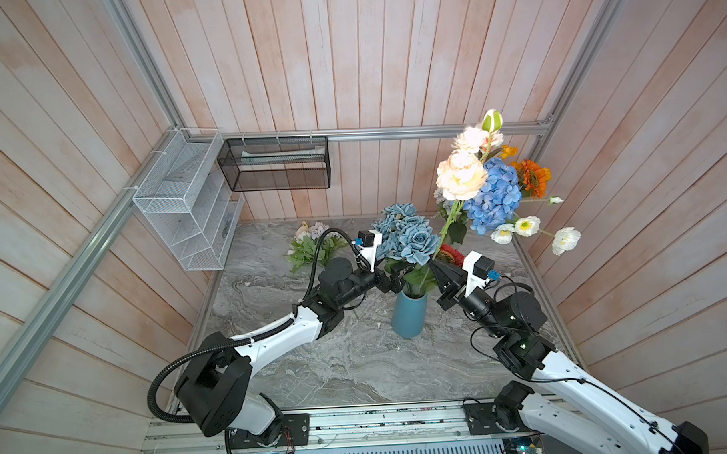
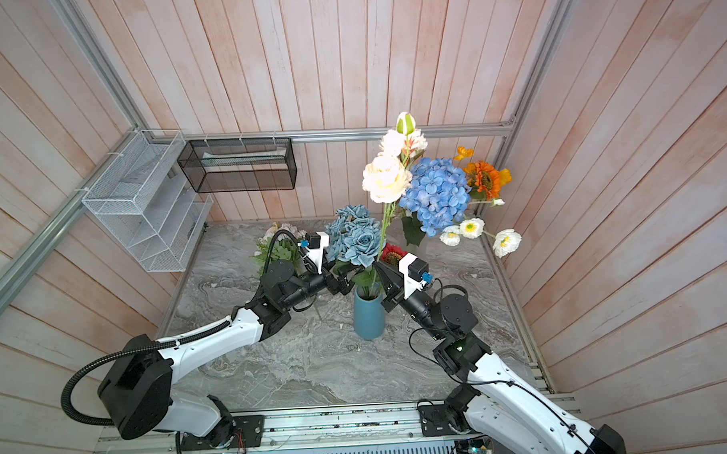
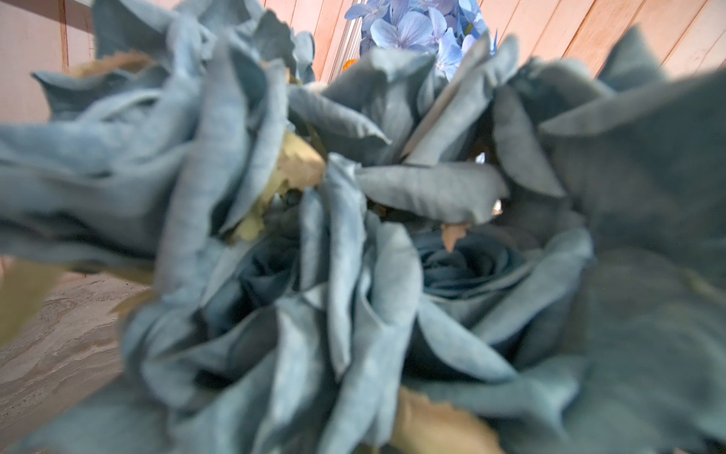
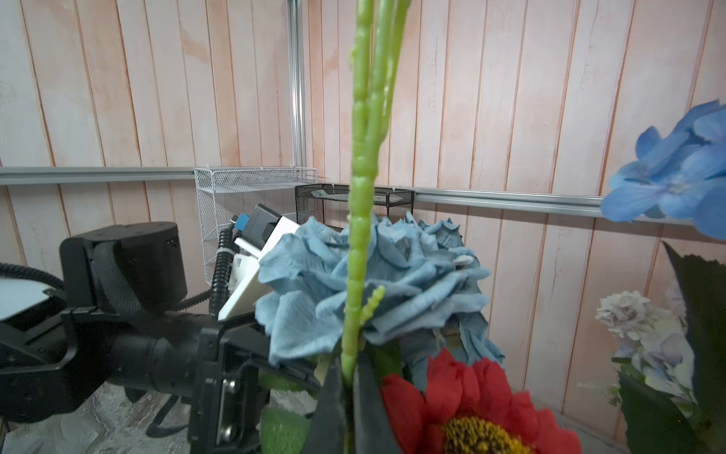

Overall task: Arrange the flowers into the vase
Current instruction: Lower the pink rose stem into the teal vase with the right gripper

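Green stem (image 4: 355, 275) of the peach flower (image 1: 462, 179), pinched tight in my right gripper (image 4: 347, 393) by the vase (image 1: 409, 318); left gripper (image 1: 394, 277) spread wide, seemingly empty. Next, I judge: lower it in.

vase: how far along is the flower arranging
Done: dusty blue roses stand in the blue vase. In hand: right gripper shut on the peach flower stem by the vase mouth; left gripper open beside the roses. Left: lilac bunch on the table, red flower, hydrangea.
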